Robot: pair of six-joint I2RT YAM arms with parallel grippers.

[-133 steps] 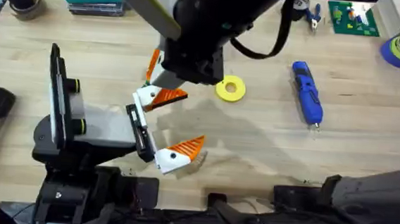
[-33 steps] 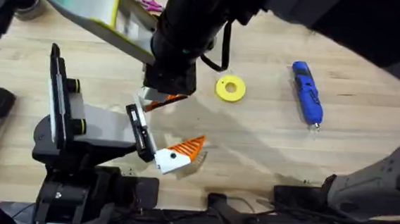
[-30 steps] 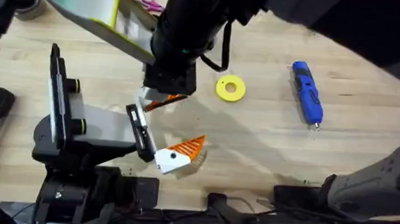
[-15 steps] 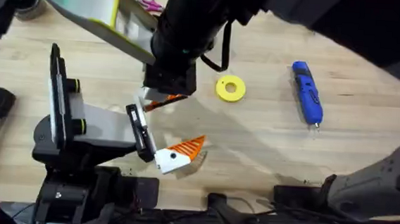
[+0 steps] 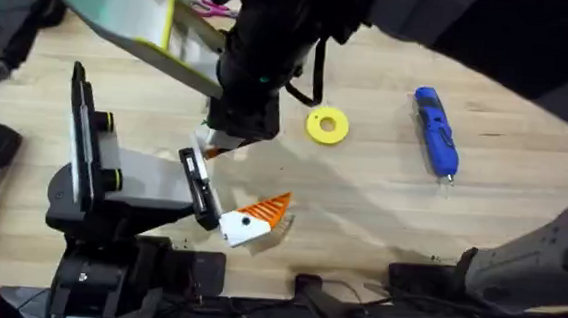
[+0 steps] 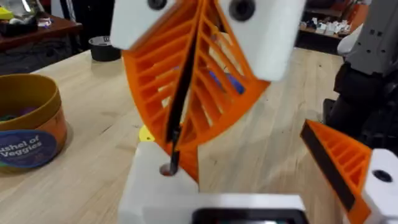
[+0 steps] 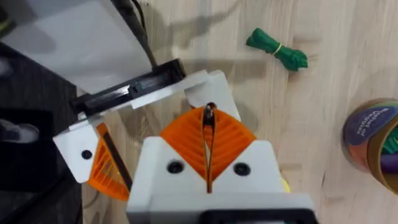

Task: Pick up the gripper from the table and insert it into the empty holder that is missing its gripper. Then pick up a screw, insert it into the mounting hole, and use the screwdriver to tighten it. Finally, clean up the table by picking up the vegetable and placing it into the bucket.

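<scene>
My right gripper [image 7: 209,118] is shut on a thin black screw [image 7: 208,146], held point down. In the left wrist view the screw's tip [image 6: 169,167] meets a hole in the white holder [image 6: 155,193]. From overhead a sliver of the orange gripper [image 5: 220,149] shows at that holder, under the right wrist. My left gripper [image 5: 234,181] lies open on its side, its other orange finger [image 5: 263,211] nearer the front edge. The blue screwdriver [image 5: 436,130] lies on the right. The green vegetable [image 7: 277,48] lies on the wood, and the bucket [image 6: 28,124] stands beyond the holder.
A yellow ring [image 5: 326,125] lies just right of the two grippers. The right arm hangs large and dark across the upper middle of the overhead view. Bare wood lies between the ring and the screwdriver and along the front right.
Since 4.4 s ago the right arm has come down over the holder. In the last second it has hardly moved; the left arm stays still.
</scene>
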